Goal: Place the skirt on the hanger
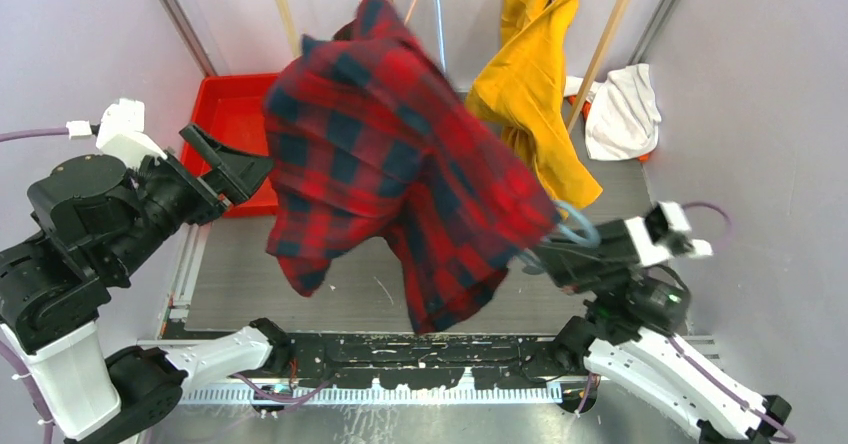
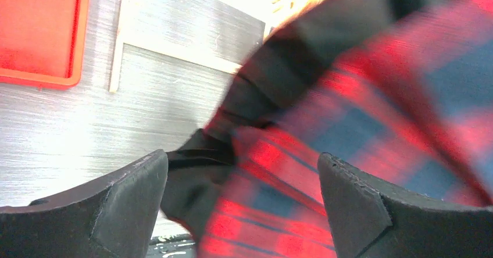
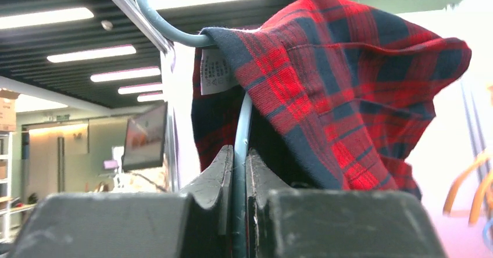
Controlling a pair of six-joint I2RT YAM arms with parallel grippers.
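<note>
Red bin [image 1: 228, 114], hanging yellow garment [image 1: 530, 84] and white cloth [image 1: 625, 114] line the back

The left arm [image 1: 90, 224] goes out to the left side from its base, folds at the elbow and comes back high, with the wrist pointing to the right. The left tool [image 1: 228, 167] has its two fingers [image 2: 110, 205] spread wide apart. The right arm [image 1: 650, 364] goes out to the right side, folds, and points left. The right tool [image 1: 540, 256] is closed, with both fingers [image 3: 218, 176] pressed on the thin wire of the hanger [image 3: 242, 115].
</note>
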